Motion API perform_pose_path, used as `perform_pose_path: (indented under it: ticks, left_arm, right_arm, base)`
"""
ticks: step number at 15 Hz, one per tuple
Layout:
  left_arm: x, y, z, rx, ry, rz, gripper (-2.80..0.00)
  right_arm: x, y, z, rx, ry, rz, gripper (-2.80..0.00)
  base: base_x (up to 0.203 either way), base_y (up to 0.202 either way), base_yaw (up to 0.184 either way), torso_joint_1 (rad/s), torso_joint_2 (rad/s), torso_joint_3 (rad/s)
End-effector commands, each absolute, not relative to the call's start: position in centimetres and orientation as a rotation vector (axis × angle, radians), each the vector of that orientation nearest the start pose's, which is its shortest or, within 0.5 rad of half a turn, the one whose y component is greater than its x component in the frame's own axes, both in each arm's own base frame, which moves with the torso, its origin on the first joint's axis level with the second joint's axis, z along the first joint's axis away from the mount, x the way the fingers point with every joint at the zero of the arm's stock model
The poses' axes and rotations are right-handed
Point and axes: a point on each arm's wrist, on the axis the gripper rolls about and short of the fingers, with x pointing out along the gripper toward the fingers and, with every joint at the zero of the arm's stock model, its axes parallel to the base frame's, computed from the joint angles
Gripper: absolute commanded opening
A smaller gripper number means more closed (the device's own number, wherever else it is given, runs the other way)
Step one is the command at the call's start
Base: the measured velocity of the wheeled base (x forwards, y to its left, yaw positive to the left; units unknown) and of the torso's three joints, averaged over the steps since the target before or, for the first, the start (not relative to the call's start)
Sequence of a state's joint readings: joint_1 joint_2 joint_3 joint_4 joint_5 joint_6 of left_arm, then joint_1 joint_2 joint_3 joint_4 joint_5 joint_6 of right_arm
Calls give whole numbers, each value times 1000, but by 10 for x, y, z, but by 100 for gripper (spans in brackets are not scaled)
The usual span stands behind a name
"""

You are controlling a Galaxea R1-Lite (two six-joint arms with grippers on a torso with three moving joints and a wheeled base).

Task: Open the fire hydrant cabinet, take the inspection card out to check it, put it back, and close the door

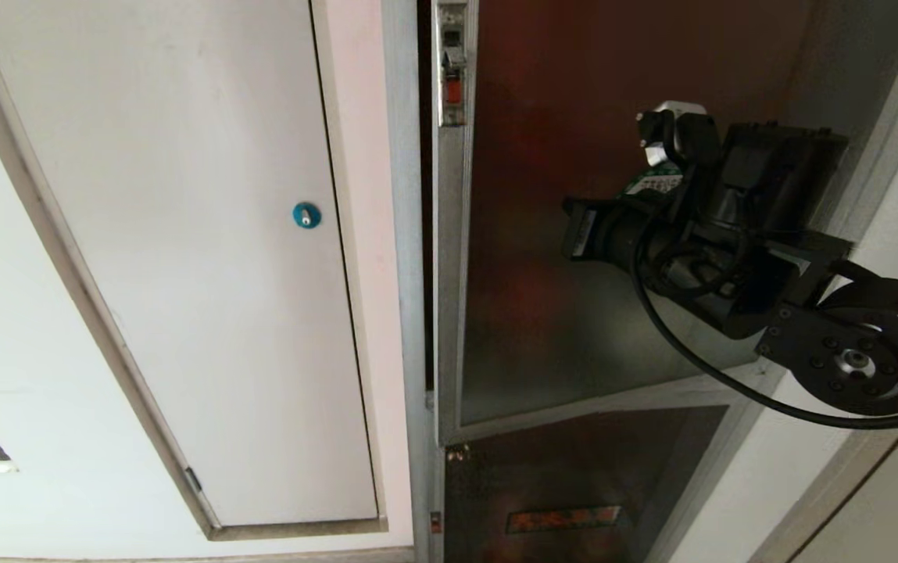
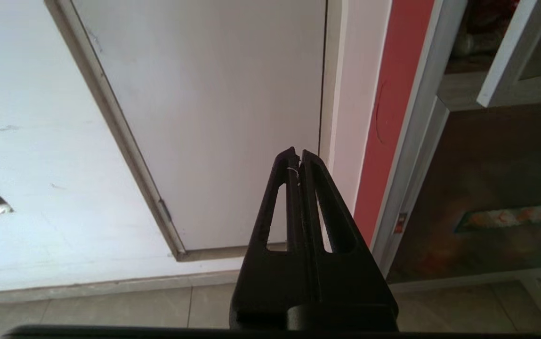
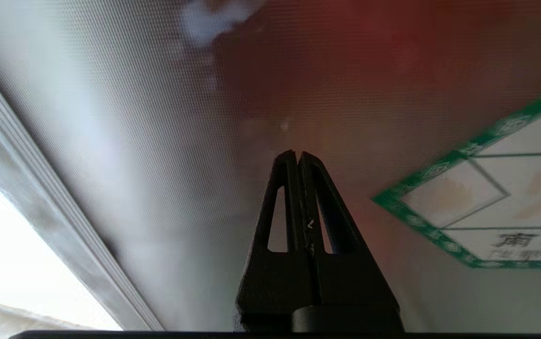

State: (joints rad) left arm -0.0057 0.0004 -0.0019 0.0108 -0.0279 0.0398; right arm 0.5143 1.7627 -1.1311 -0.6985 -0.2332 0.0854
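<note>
In the right half of the head view, nearest the camera, the black right arm (image 1: pixel 847 352) reaches in from the right edge toward the tinted glass. Its right gripper (image 3: pixel 297 155) is seen from the right wrist view with both black fingers pressed together, nothing between them, the tips pointing at the glass; whether they touch it I cannot tell. Just beside the tips, toward the right edge of that view, lies the green-edged hexagonal sticker (image 3: pixel 496 197), stuck flat on the glass.

The left gripper (image 2: pixel 297 157) shows only in the left wrist view, low in the centre of the frame. Its fingers are likewise pressed together and hold nothing. It points toward the lower part of the white door, apart from everything.

Beyond the right arm stands the door (image 1: pixel 558 313), a dark reddish glass panel in an aluminium frame, filling the centre and upper right of the head view. Its latch (image 1: pixel 452 78) with a red mark sits at the top of its left frame edge. A narrow dark gap runs between that edge and the frame of the fire hydrant cabinet (image 1: pixel 409 313). In the left wrist view, upper right, the door's lower corner stands clear of the cabinet front, so the door is ajar. Below the door is a smaller glass panel with an orange label (image 1: pixel 566 518).

Left of the cabinet is a plain white door (image 1: pixel 206 274) with a blue round lock (image 1: pixel 306 215). At the bottom of the left wrist view lies a tiled floor (image 2: pixel 110 310).
</note>
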Motion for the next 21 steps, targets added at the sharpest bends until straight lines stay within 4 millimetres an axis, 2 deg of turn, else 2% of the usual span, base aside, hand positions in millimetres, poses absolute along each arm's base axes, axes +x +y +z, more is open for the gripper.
perform_pose_path:
  ticks: [1, 7, 15, 21]
  left_arm:
    - [-23, 0, 75, 40, 9, -33, -280]
    - [-23, -1, 75, 38, 9, -32, -280]
    - [-23, -1, 75, 38, 9, -33, -280]
    - [-23, -1, 75, 38, 9, -32, -280]
  right_arm:
    - [305, 167, 255, 106, -41, 284, -280]
    - [308, 171, 252, 105, -36, 289, -280]
    - [314, 174, 245, 99, -18, 286, -280]
    - [329, 182, 231, 89, 10, 274, -280]
  base:
    - [191, 0, -1, 4, 4, 2]
    - [184, 0, -2, 0, 4, 5]
    - [0, 0, 0, 0, 0, 0]
    - [0, 0, 0, 0, 0, 0]
